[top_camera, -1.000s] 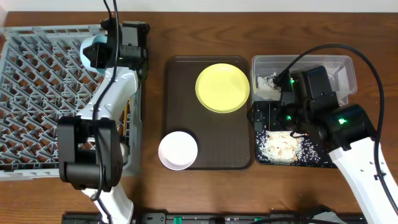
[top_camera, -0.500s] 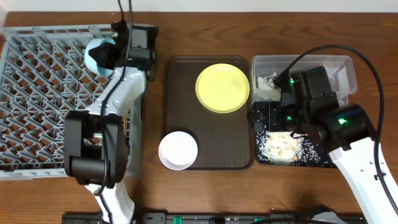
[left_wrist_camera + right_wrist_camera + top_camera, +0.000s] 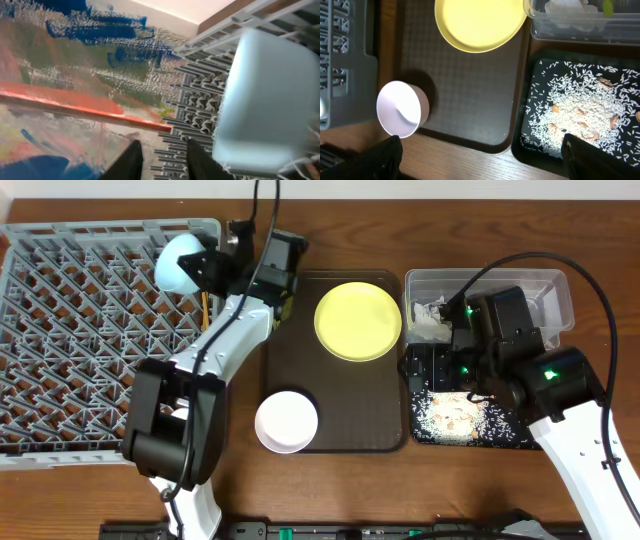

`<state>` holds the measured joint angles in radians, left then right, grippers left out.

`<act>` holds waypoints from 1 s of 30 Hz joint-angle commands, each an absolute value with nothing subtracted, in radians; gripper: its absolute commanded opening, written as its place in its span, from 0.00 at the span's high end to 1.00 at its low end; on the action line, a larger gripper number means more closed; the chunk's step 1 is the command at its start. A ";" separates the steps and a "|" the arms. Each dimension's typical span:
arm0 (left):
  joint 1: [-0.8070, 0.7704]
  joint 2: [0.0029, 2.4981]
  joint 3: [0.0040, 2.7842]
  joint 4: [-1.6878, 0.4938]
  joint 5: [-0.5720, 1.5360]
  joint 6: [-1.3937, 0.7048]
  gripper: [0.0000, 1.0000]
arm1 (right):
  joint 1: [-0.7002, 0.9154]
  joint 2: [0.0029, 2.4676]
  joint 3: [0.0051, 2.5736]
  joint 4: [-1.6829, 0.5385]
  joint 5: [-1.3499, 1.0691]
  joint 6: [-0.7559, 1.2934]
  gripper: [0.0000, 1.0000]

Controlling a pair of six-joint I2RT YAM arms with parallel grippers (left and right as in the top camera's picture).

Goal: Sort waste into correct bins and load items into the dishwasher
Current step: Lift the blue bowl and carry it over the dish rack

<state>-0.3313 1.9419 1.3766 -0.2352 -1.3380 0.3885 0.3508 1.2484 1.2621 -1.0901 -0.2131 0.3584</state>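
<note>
The light blue bowl point(image 3: 178, 262) lay tilted in the grey dish rack point(image 3: 80, 340), up at the rack's one o'clock corner. At the bowl's three o'clock the left gripper point(image 3: 164, 147) hung close beside it, jaws narrowly parted with only rack pegs showing between them. Farther toward three o'clock, the yellow plate point(image 3: 358, 321) sat on the brown tray point(image 3: 345, 395), the white-pinkish bowl point(image 3: 286, 421) at its seven o'clock corner. The right gripper point(image 3: 481, 147), jaws spread wide and empty, hovered above the black tray point(image 3: 525, 438) of rice crumbs point(image 3: 455, 418); the clear tub point(image 3: 555, 290) at its twelve o'clock held tissue point(image 3: 430, 318).
</note>
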 commanded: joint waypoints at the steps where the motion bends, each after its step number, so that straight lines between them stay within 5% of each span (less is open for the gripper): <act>1: -0.324 1.913 1.378 -0.279 -1.342 0.310 0.77 | 0.348 1.250 1.262 -1.097 -0.214 0.350 0.01; 5: -0.322 1.870 1.379 -0.379 -1.253 0.213 0.81 | 0.348 1.250 1.262 -1.102 -0.215 0.350 0.01; 8: -0.287 1.796 1.379 -0.470 -1.073 0.095 0.64 | 0.348 1.250 1.262 -1.109 -0.215 0.350 0.01; 12: -0.157 1.657 1.387 -0.571 -0.625 -0.032 0.51 | 0.348 1.250 1.262 -1.116 -0.215 0.350 0.01; 20: 0.226 1.540 1.394 -0.522 0.128 -0.155 0.49 | 0.348 1.250 1.262 -1.115 -0.215 0.350 0.01; 30: 0.290 1.737 1.394 -0.409 0.329 -0.163 0.50 | 0.348 1.250 1.262 -1.115 -0.215 0.351 0.01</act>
